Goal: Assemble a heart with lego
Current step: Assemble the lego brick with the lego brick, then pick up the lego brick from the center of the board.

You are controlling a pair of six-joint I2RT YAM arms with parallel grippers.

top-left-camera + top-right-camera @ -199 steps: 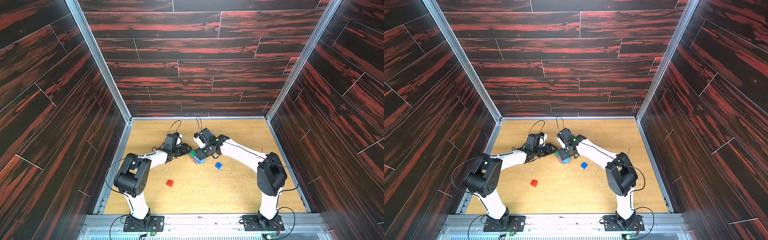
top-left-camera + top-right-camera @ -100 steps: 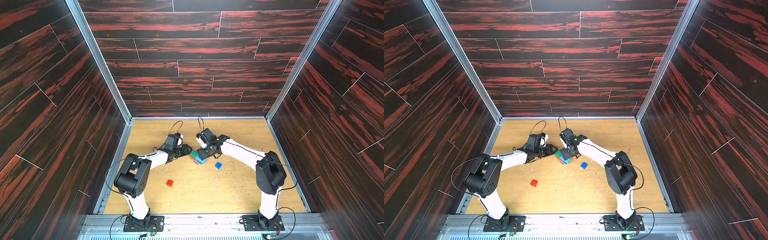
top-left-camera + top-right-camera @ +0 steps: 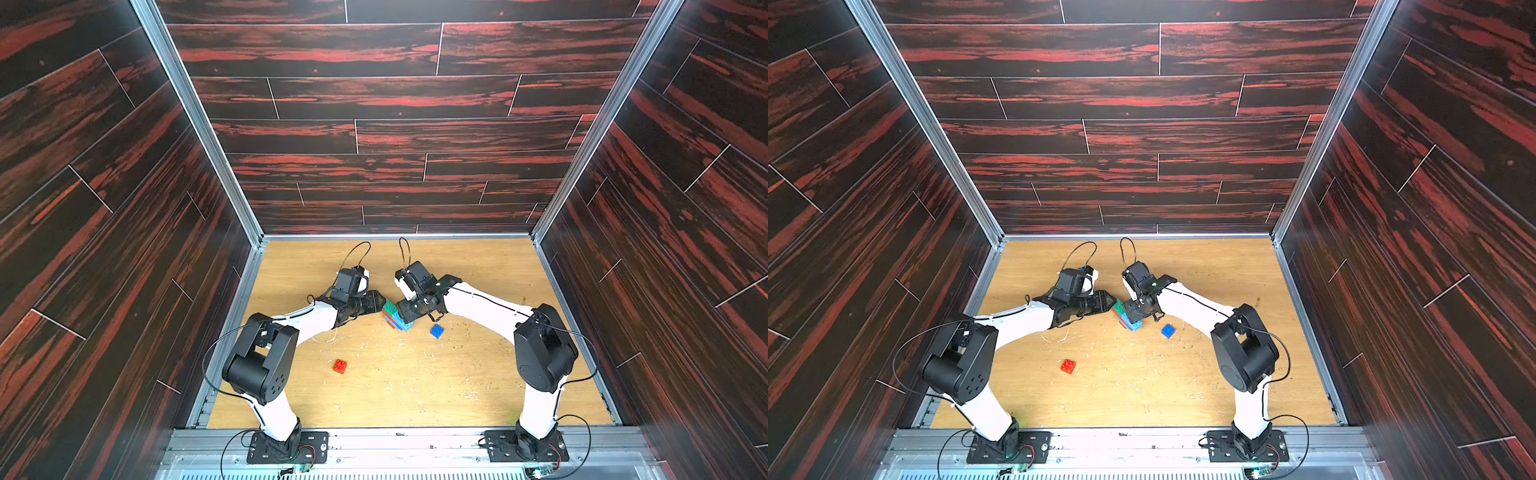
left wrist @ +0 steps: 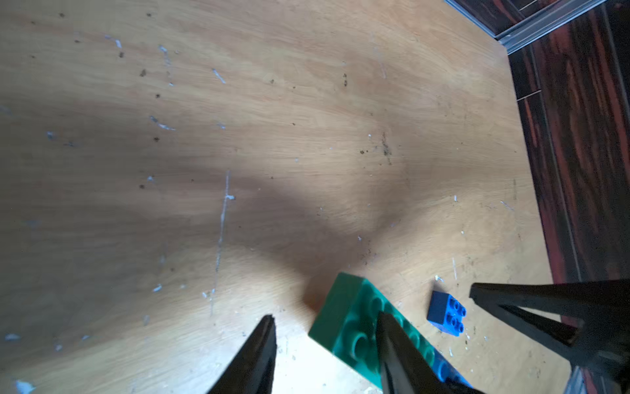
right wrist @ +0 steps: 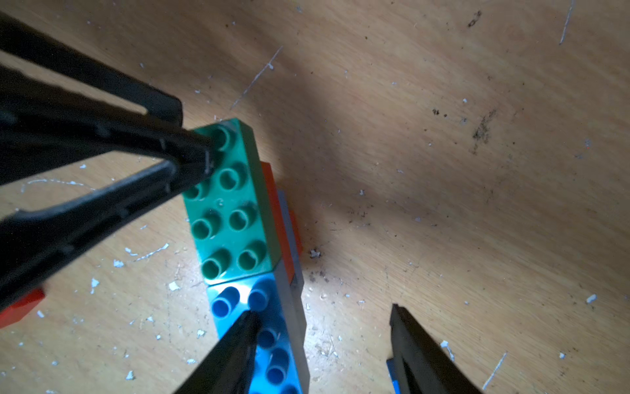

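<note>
The heart [image 3: 395,318] [image 3: 1126,316] is a stepped cluster of joined lego on the table's middle, with a green brick [image 5: 235,211] and a light-blue brick [image 5: 238,303] on top and red layers [image 5: 272,191] beneath. My left gripper [image 4: 326,315] is open; one fingertip [image 5: 194,157] rests on the green brick's [image 4: 351,324] studs, the other stands over bare wood. My right gripper [image 5: 323,309] is open too, with one finger over the light-blue studs and the other beside the cluster. In both top views the grippers [image 3: 381,306] [image 3: 409,316] meet at the cluster from opposite sides.
A loose dark-blue square brick [image 3: 436,331] [image 3: 1168,331] [image 4: 446,312] lies just right of the cluster. A loose red square brick [image 3: 340,366] [image 3: 1068,366] lies nearer the front, left of centre. The wooden table [image 3: 415,386] is walled by dark panels with metal rails.
</note>
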